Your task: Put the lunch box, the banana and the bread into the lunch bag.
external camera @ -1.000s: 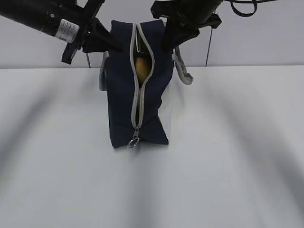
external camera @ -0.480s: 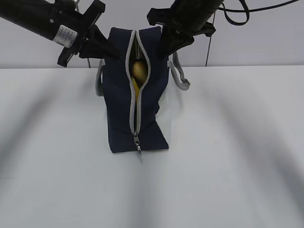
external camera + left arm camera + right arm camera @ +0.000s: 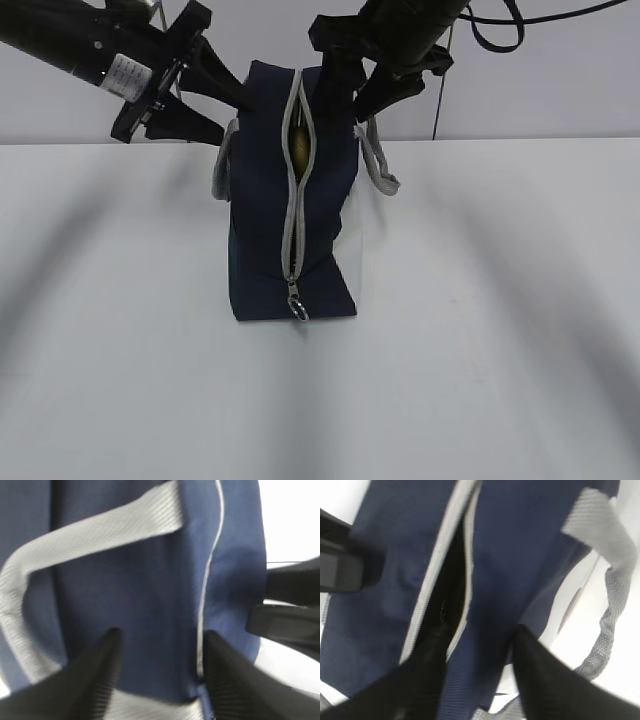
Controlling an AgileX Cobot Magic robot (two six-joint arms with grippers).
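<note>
We see the exterior view evenly and brightly lit, the white table (image 3: 480,330) close to washed out and with little texture. Soft, broad grey shadow bands cross it diagonally at the lower left and lower right of the frame, their edges diffuse. The lunch bag (image 3: 262,210) reads very dark there, its folds hard to make out, and only a small golden patch shows in the opening. Both wrist views are blurred: in the left wrist view the fabric weave smears and the dark fingers (image 3: 95,680) at the bottom are soft. In the right wrist view the white areas at the corners are blown out, and the fingers (image 3: 427,680) look smeared.
</note>
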